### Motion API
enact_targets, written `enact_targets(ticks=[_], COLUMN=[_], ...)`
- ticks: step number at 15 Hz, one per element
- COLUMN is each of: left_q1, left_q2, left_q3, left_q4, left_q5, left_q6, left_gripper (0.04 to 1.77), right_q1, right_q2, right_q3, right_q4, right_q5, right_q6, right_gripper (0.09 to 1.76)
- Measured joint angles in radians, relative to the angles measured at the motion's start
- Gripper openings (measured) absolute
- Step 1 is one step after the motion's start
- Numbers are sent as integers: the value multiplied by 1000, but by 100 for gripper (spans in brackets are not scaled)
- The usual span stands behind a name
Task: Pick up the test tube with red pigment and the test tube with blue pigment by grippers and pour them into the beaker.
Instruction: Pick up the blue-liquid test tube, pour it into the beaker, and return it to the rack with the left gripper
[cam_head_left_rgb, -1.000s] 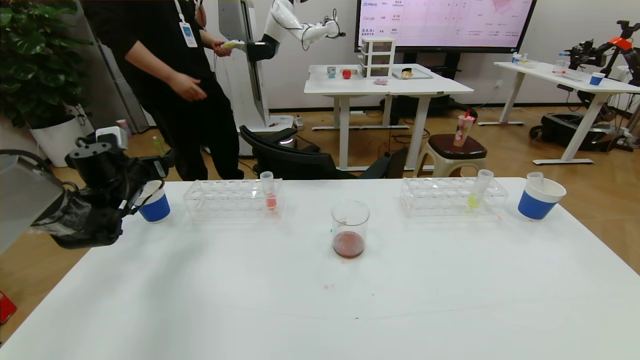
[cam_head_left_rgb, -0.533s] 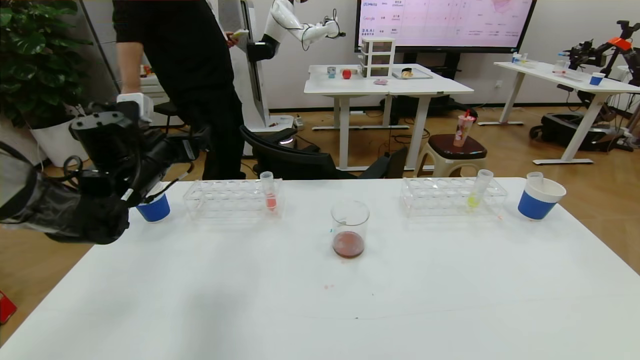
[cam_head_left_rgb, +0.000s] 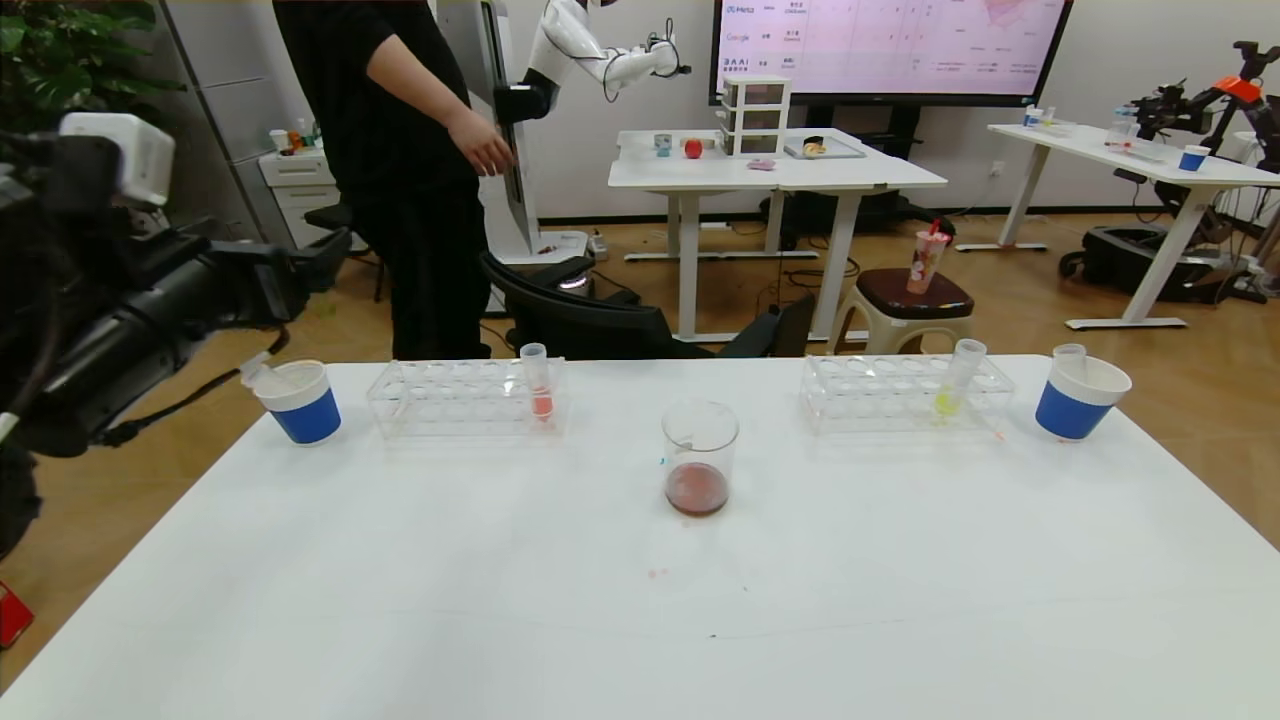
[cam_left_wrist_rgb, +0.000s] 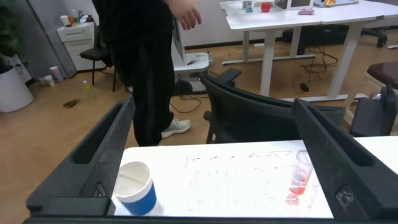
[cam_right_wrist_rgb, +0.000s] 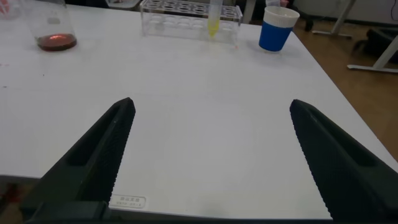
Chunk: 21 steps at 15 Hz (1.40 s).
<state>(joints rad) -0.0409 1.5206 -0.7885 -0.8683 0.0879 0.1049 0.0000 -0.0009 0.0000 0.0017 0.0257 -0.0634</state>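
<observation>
The left gripper (cam_head_left_rgb: 320, 255) hangs off the table's far-left corner, fingers spread and empty. A tube of red liquid (cam_head_left_rgb: 540, 385) stands in the left rack (cam_head_left_rgb: 465, 397). The beaker (cam_head_left_rgb: 699, 458) (reddish liquid inside) sits centre. The right gripper (cam_right_wrist_rgb: 211, 162), also spread, hovers over the near right.

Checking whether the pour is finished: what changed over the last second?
The left gripper rose from the blue cup and swung left, open and empty; an empty tube lies in that cup. Beaker, racks and remaining tubes stayed put.

Left tool (cam_left_wrist_rgb: 211, 168) spread wide above blue cup (cam_left_wrist_rgb: 136, 188) and rack (cam_left_wrist_rgb: 249, 177).
</observation>
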Motion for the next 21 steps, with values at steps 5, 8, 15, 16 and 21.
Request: enact_targets(ticks=[5,8,15,16,21], left_q1=[63,80,29,19,29], left_q2=[-357,-576,-1069,-1133,-1363], left_q3=[80,95,104,104,158], left_q4=[275,446,867,928,970], left_q5=[-3,-7,-13,-14,-70], left_q6=[7,5,-9,-9,-3], left_gripper=[175,175,175,175,175], right_q1=[0,0,0,0,0], right_q2=[0,0,0,0,0], right_q3=[0,0,0,0,0], right_q4=[0,0,0,0,0], right_q5=[0,0,0,0,0], right_q6=[0,0,0,0,0], right_gripper=[174,174,174,174,174])
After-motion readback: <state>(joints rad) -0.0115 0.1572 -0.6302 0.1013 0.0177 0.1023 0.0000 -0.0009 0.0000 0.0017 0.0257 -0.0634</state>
